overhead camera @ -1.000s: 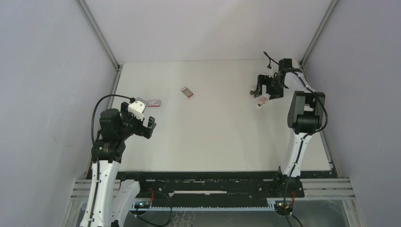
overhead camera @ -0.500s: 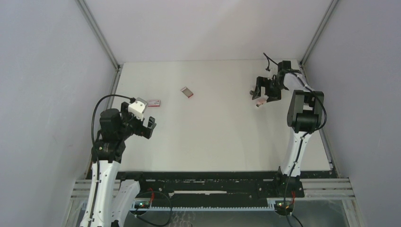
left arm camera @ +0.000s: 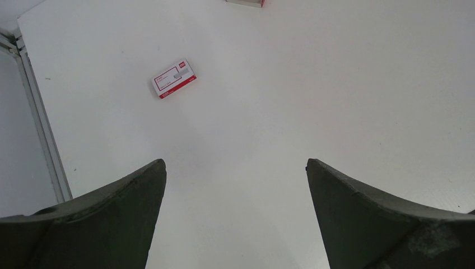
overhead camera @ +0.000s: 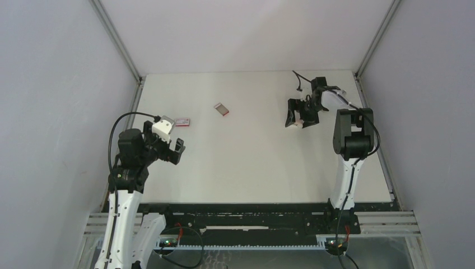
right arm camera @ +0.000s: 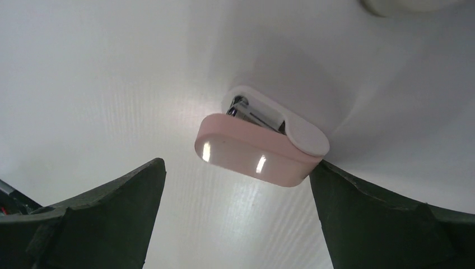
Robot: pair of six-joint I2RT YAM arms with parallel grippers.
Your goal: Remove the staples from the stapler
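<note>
Lying between spread right fingers (right arm camera: 101, 218): stapler (right arm camera: 260, 151)

There is one white tabletop (overhead camera: 252, 162), one pink stapler (right arm camera: 257, 154), two small red-and-white boxes (overhead camera: 182, 121) both left of that stapler, and two arms, carrying the left end effector (left arm camera: 235, 162) and the right end effector (right arm camera: 236, 161).

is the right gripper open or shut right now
Open. In the right wrist view the right gripper has its two dark fingers wide apart, with the small pink-and-white plastic stapler lying between their tips.
</note>
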